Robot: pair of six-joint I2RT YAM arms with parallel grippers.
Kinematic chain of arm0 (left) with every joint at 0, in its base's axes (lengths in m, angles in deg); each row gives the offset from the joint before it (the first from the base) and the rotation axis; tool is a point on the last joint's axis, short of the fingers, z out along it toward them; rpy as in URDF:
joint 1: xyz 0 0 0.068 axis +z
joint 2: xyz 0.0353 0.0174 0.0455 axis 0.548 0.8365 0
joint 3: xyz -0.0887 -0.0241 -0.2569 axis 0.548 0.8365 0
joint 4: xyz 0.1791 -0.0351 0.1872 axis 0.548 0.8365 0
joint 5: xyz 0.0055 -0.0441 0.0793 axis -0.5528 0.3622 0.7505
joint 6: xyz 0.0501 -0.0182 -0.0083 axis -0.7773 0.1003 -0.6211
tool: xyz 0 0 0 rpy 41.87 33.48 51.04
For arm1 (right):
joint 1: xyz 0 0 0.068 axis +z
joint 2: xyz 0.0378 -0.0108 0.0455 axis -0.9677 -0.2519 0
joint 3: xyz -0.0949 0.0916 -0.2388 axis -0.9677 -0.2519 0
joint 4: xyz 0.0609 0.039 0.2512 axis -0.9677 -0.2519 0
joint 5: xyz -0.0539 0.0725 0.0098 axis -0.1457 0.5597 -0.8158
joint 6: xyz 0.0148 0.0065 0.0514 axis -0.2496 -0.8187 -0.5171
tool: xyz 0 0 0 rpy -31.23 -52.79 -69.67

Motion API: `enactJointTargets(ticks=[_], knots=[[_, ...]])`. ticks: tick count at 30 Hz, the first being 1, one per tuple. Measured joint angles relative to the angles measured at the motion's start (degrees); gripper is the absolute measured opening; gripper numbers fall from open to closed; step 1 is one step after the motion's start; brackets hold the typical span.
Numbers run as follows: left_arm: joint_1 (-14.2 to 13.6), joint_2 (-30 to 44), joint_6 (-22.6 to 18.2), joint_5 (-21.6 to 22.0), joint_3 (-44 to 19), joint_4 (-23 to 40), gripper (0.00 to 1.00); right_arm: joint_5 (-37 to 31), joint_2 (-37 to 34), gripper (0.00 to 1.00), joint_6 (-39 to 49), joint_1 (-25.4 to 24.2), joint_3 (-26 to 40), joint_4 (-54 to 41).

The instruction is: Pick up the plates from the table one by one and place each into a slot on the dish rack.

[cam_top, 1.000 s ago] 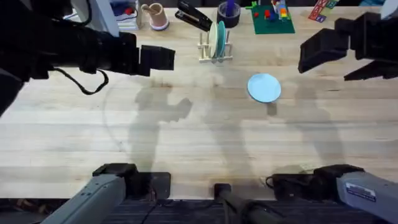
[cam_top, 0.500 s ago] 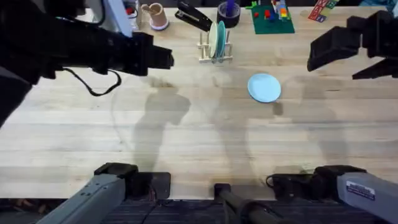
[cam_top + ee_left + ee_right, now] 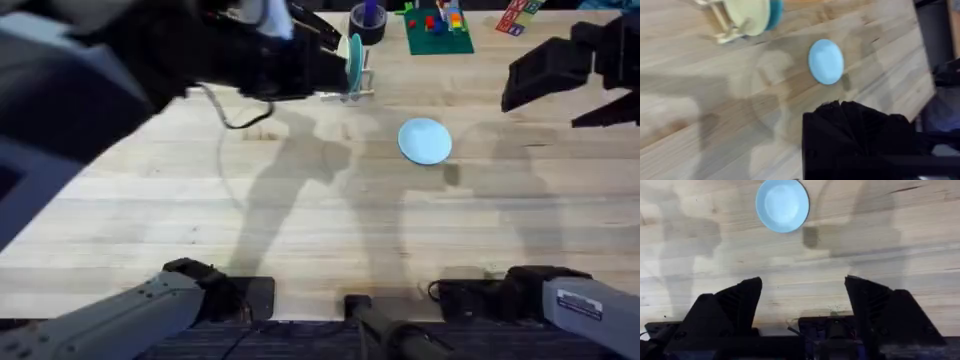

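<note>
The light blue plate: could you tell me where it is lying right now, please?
In the overhead view, the light blue plate lies flat on the table, right of centre, in front of and to the right of the dish rack.

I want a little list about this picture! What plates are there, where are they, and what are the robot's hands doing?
blue plate: flat on the table, untouched
rack: far side of the table, holds a cream plate and a teal plate on edge
right gripper: jaws open, empty, above the table
left arm: raised close under the overhead camera, reaching toward the rack
plates left to put away: one
</note>
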Motion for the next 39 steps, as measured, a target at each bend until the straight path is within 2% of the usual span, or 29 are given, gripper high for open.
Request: enactJointTargets(ticks=[4,8,12,16,20,30,35,39], knots=[[-4.4,4.1,6.5,-0.5,0.0,-4.9,0.041,0.0,0.0,0.993,0.0,0.0,0.0,0.0],[-9.1,7.3,11.1,-0.7,0.0,-10.7,0.043,0.0,0.0,0.995,0.0,0.0,0.0,0.0],[-13.4,10.6,13.5,-0.9,0.0,-17.0,0.042,0.0,0.0,0.995,0.4,0.0,0.0,0.0],[-16.0,14.9,16.0,-1.2,0.0,-21.2,0.043,0.0,0.0,0.995,0.4,0.0,0.0,0.0],[-17.1,19.8,17.4,-2.3,0.0,-24.7,0.042,0.0,0.0,0.995,0.4,0.0,0.0,0.0],[-17.3,26.4,20.0,-2.9,0.0,-27.4,0.042,0.0,0.0,0.995,0.4,0.0,0.0,0.0],[-17.3,26.7,21.9,-3.1,0.8,-35.0,0.043,0.0,0.0,0.995,0.4,0.0,0.0,0.0],[-17.3,26.7,24.0,-3.8,4.8,-42.4,0.043,0.0,0.0,0.995,0.4,0.0,0.0,0.0]])
